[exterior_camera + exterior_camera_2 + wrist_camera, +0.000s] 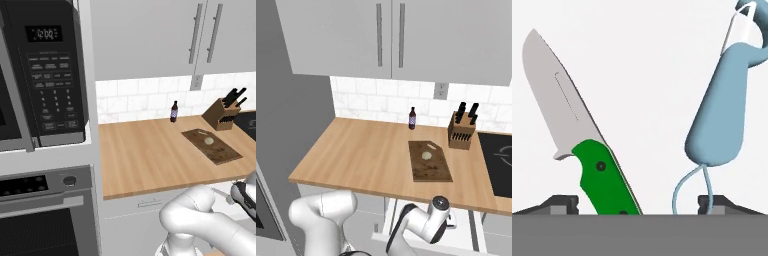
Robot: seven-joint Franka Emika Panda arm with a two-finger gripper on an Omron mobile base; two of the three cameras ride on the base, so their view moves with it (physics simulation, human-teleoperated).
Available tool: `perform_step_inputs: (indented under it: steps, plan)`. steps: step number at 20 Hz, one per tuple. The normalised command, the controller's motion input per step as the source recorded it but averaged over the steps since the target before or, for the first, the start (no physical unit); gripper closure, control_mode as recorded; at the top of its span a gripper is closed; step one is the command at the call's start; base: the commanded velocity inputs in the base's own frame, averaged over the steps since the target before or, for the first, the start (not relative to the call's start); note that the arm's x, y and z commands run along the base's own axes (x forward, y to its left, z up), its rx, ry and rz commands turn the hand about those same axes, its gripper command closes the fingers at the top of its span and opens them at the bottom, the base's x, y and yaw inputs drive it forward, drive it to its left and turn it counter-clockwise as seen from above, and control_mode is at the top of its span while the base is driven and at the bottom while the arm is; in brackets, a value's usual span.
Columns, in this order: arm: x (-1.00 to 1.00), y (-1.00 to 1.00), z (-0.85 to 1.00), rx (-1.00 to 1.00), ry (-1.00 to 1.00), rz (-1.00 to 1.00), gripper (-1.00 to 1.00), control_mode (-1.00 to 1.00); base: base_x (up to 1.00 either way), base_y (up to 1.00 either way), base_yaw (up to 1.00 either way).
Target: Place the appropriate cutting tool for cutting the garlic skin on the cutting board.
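Green-handled knife (pixel 604 180) lies on a plain white surface right below the robot's hand, its short silver blade angled up and to the left in the hand view. Just beside it, to the right and not touching, lies a pale blue-handled tool (pixel 722 120) with a thin cord looping from its rounded end. The gripper (pixel 639 204) hangs over them with its two dark fingertips (pixel 562 204) set wide apart, one on each side of the picture. The knife's handle end sits between those tips, closer to the left one, and nothing is clamped.

Up on the light wooden countertop (pixel 361 155), the dark brown cutting board (pixel 429 161) rests flat, with the small pale garlic (pixel 427 155) sitting on it near its far end. A wooden knife block (pixel 461 131) with black handles stands just behind and to the right of the board, against the white tiled wall. A small dark bottle (pixel 412 119) stands upright near the wall, left of the block. The white arm (pixel 421 225) bends low, beneath the counter's front edge, well apart from the board.
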Motion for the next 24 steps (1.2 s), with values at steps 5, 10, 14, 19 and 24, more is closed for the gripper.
perform_step_inputs:
  steps: [5, 10, 14, 19, 24]
  plan:
    - [0.00, -0.02, -0.39, 0.00, 0.00, 0.00, 1.00, -1.00, 0.00, 0.00, 0.00]
    - [0.00, 0.00, -0.19, 0.00, 0.08, 0.00, 1.00, -1.00, 0.00, 0.00, 0.00]
    - [-0.01, 0.00, -0.12, 0.00, 0.21, 0.00, 1.00, -1.00, 0.00, 0.00, 0.00]
    - [-0.15, -0.02, -0.04, 0.00, 0.09, 0.00, 1.00, -1.00, 0.00, 0.00, 0.00]
    - [-0.42, -0.30, 0.31, 0.05, 0.01, 0.00, 1.00, -1.00, 0.00, 0.00, 0.00]
